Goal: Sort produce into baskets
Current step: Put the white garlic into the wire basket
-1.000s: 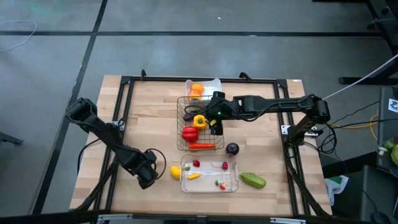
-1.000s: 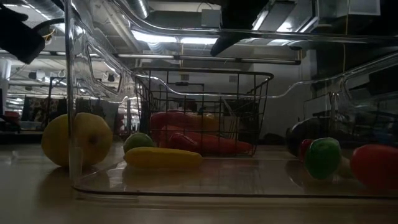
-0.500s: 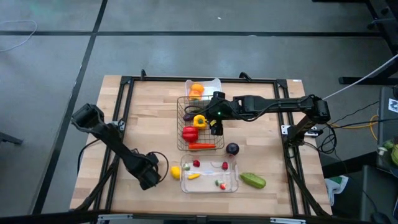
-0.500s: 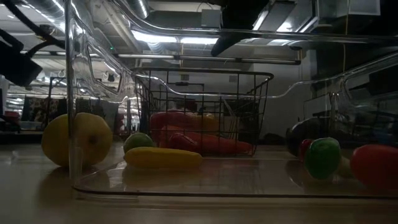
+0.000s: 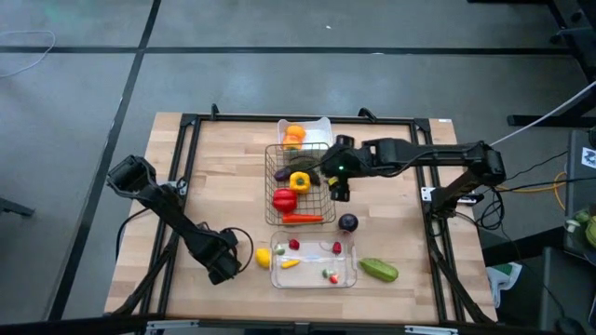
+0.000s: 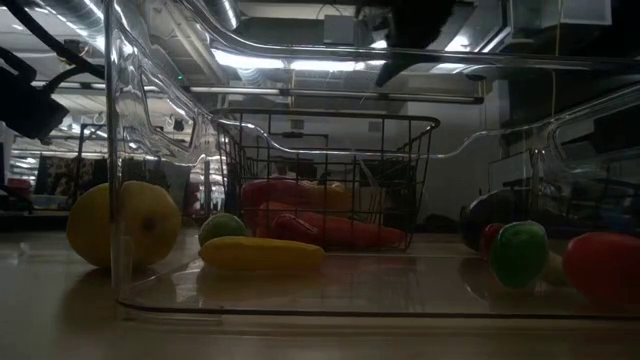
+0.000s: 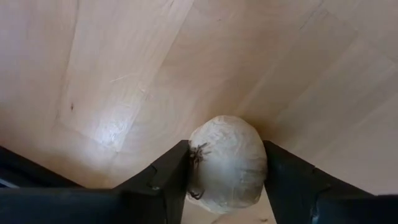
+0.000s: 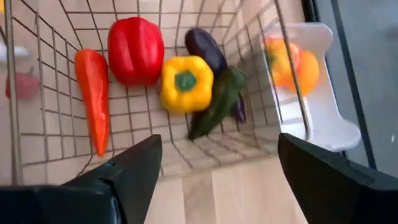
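While the left gripper point(image 7: 227, 186) sits low over the table point(image 5: 223, 186) near its front left corner, its two fingers point(image 7: 168, 177) press against either side of a pale garlic bulb point(image 7: 227, 163), which rests on the bare wood; the claw is narrowed onto that bulb. Just beside it, toward the middle of the front edge, a lemon point(image 5: 264, 258) lies against the outer wall of the clear tray point(image 5: 352, 270); inside that tray lie small red, yellow and green pieces, too small to name from above.

Near the middle of the table stands the wire basket point(image 5: 272, 186), holding a red pepper point(image 8: 135, 50), a yellow pepper point(image 8: 186, 83), a carrot point(image 8: 93, 96), a purple eggplant point(image 8: 205, 46) and a dark green cucumber point(image 8: 217, 102); the right gripper point(image 5: 341, 190) hangs just outside the basket's right wall, its claw spread wide and holding nothing. Behind the basket, at the back edge, a white tray point(image 8: 323, 118) carries orange fruit point(image 5: 294, 136); a plum point(image 5: 347, 222) lies loose between the basket and the clear tray, and a green cucumber point(image 5: 379, 270) lies beside the clear tray toward the front right corner.

From table height the clear tray's wall stands across the whole sight, and the basket shows only through it.
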Controlling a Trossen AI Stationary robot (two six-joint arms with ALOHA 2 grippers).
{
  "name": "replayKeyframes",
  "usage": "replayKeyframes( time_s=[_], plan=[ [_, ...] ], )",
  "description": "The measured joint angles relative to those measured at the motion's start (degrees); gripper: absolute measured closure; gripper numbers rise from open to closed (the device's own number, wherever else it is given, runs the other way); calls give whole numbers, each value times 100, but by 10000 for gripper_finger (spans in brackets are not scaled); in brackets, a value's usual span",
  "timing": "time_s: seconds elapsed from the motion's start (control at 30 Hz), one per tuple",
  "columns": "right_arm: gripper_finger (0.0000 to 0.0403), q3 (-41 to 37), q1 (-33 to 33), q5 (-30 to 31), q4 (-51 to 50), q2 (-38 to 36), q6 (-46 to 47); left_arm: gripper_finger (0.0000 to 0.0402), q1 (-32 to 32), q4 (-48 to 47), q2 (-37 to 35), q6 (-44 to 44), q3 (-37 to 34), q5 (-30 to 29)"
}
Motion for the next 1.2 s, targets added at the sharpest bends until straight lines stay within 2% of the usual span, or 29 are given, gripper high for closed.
replayKeyframes(
  time_s=[0.23, 0.47, 0.8, 0.97, 1.07, 1.2],
  plan=[
    [84, 2, 471, 597, -504, -590, 444, 229, 132, 292, -11, 62, 7, 12],
    [84, 2, 1071, 1025, -1097, -843, 1015, 222, 568, 748, -177, 494, 0, -55],
    [84, 1, 1945, 1811, -2443, -870, 2234, 220, 1288, 1020, -500, 1980, 304, -37],
    [84, -12, 2368, 2429, -3081, -973, 3055, 220, 1519, 1025, -836, 2525, 561, -26],
    [84, -223, 2554, 2681, -3120, -1197, 3389, 220, 1640, 1025, -1080, 2757, 738, -22],
    [84, -762, 2727, 2700, -3021, -1606, 3894, 220, 1799, 1085, -1422, 3031, 1041, -17]
  ],
)
